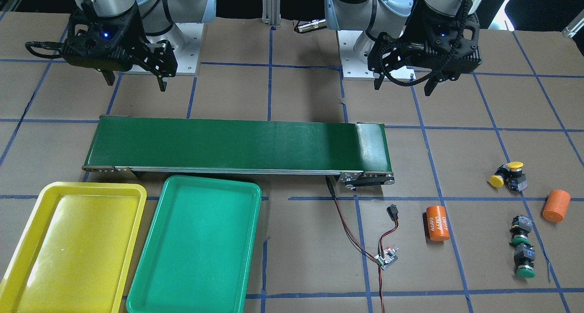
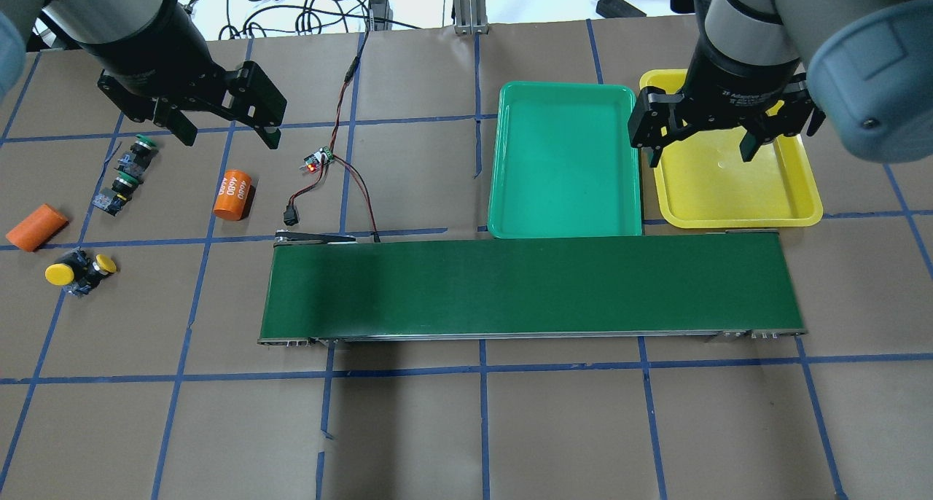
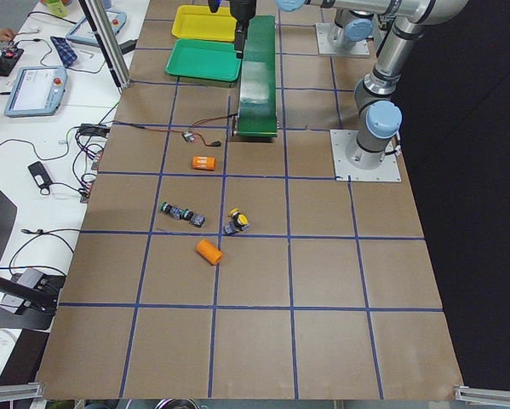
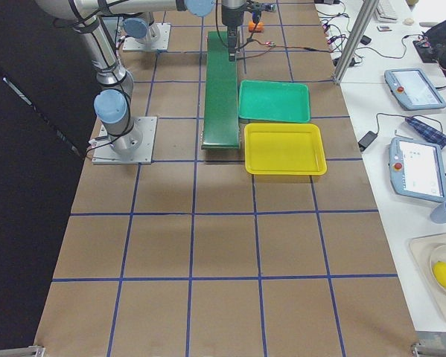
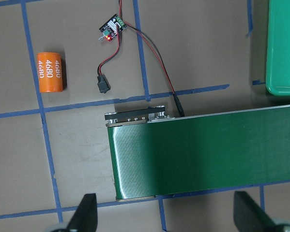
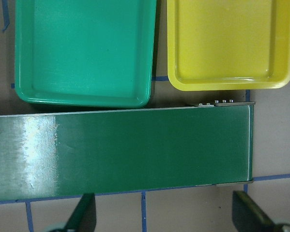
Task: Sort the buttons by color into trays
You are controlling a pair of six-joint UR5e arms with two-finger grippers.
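Observation:
Two yellow-capped buttons (image 1: pixel 510 174) (image 2: pixel 76 272) lie together on the table at my far left. Two green-capped buttons (image 1: pixel 523 244) (image 2: pixel 129 168) lie in a line near them. The yellow tray (image 1: pixel 68 249) (image 2: pixel 729 190) and the green tray (image 1: pixel 200 244) (image 2: pixel 565 157) sit side by side beyond the belt, both empty. My left gripper (image 1: pixel 404 86) (image 2: pixel 227 132) hangs open and empty above the table, over the belt's left end. My right gripper (image 1: pixel 136 82) (image 2: pixel 700 150) hangs open and empty high over the belt's right end.
A long dark green conveyor belt (image 1: pixel 237 146) (image 2: pixel 532 285) runs across the middle. An orange cylinder marked 4680 (image 1: pixel 438 223) and a plain orange cylinder (image 1: pixel 556 206) lie near the buttons. A small circuit board (image 1: pixel 387 258) with red-black wires lies by the belt's end.

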